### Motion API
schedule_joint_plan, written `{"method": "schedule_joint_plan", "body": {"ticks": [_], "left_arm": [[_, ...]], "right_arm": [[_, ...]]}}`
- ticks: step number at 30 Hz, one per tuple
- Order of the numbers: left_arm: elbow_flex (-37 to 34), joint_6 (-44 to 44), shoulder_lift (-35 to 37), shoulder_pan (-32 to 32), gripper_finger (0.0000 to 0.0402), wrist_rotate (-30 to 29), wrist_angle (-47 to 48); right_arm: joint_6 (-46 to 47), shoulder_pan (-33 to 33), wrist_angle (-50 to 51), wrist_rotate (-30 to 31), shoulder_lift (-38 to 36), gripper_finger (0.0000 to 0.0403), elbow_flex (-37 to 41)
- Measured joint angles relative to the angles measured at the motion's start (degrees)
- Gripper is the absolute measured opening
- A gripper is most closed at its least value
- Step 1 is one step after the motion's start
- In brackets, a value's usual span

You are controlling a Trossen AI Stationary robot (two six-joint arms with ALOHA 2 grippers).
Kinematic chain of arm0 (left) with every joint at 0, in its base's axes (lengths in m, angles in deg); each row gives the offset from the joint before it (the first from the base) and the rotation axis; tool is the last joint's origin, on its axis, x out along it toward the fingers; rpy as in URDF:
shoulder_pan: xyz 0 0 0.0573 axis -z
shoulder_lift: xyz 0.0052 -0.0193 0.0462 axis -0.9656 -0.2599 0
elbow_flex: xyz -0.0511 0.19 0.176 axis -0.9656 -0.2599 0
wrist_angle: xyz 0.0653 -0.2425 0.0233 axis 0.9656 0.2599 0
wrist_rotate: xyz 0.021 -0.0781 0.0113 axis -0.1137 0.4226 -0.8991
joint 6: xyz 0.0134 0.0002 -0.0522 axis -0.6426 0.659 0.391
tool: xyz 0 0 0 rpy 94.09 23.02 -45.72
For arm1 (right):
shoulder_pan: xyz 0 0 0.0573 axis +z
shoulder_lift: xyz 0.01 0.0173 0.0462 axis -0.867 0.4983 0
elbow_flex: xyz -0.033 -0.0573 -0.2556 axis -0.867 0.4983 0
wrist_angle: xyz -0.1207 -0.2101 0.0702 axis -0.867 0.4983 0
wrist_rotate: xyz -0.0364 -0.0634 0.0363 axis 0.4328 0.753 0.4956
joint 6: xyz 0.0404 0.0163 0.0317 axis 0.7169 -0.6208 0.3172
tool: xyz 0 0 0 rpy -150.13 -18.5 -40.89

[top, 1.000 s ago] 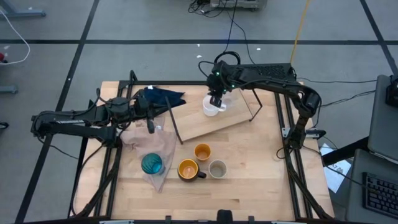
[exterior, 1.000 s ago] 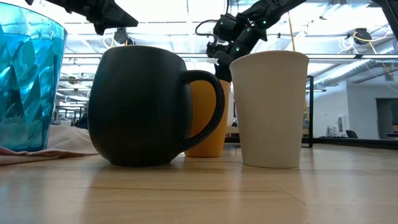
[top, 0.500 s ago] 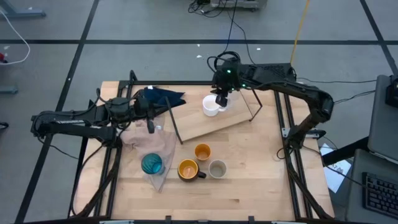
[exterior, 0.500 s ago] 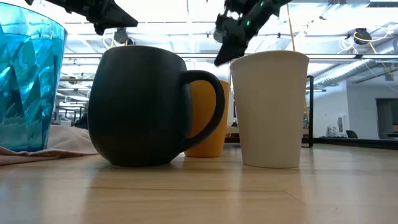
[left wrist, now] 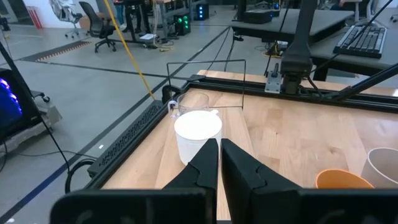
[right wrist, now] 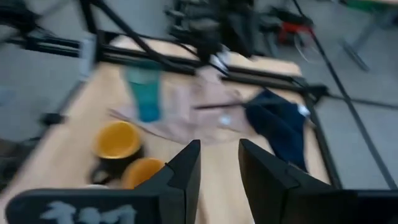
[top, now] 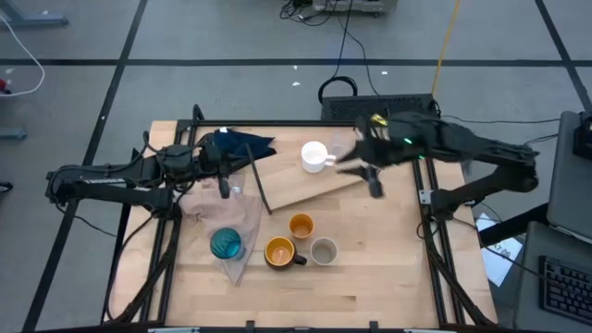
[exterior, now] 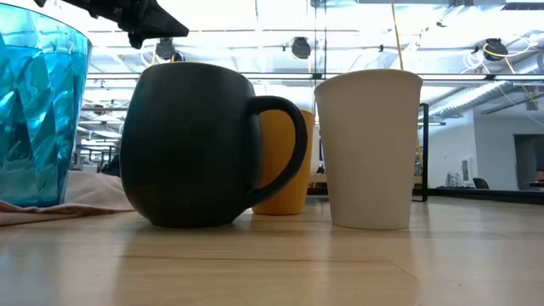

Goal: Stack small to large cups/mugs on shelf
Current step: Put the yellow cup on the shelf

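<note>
Remaining cups on bare tabletop: small orange cup (top: 301, 225), grey-beige cup (top: 324, 251), dark mug with orange inside (top: 280, 252), teal tumbler (top: 226, 244) on pinkish-beige cloth (top: 242, 215).

White handled mug (top: 314, 156) upright on light-wood shelf board (top: 305, 185), clear cup (left wrist: 192, 101) just behind.

Right gripper (top: 370, 176) over shelf's near right end, nearest white mug; fingers (right wrist: 186, 168) spread slightly, empty.

Left gripper (top: 225, 181) waiting over cloths, fingers (left wrist: 208, 163) pressed together, empty.

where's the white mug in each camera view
High view: white mug on the shelf, toward its far end.
Low view: not in it.
Left wrist view: centre, just past the left gripper.
Right wrist view: not in it.
Shared landmark: small orange cup.
</note>
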Motion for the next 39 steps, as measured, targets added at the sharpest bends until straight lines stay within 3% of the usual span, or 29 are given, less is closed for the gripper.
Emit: {"method": "schedule_joint_plan", "body": {"ticks": [5, 11, 14, 19, 24, 34, 39], "left_arm": [[0.0, 0.03, 0.01, 0.0, 0.0021, 0.0, 0.0], [0.0, 0.81, 0.01, 0.02, 0.0021, 0.42, 0.0], [0.0, 0.98, 0.01, 0.02, 0.0021, 0.44, -0.01], [0.0, 1.08, 0.01, 0.02, 0.0021, 0.47, -0.19], [0.0, 1.44, 0.02, 0.02, 0.0021, 0.5, -0.94], [0.0, 1.42, 0.0, 0.02, 0.0021, 0.81, -1.53], [0.0, 0.81, -1.46, 0.25, 0.0021, 11.1, -11.51]], "right_arm": [[2.43, 7.95, -6.38, 0.8, -7.04, 0.01, 6.85], [4.07, 15.48, -16.29, 13.03, -16.96, 0.01, 23.7], [5.03, 17.65, -26.18, 16.39, -21.63, 0.01, 33.88], [3.2, 18.72, -44.39, 16.94, -27.03, 0.01, 48.23], [1.81, 18.68, -55.05, 16.98, -28.48, 0.01, 57.46], [2.53, 18.68, -67.9, 16.74, -27.79, 0.01, 67.57], [2.25, 18.68, -78.33, 16.72, -27.61, 0.01, 72.53]]}}
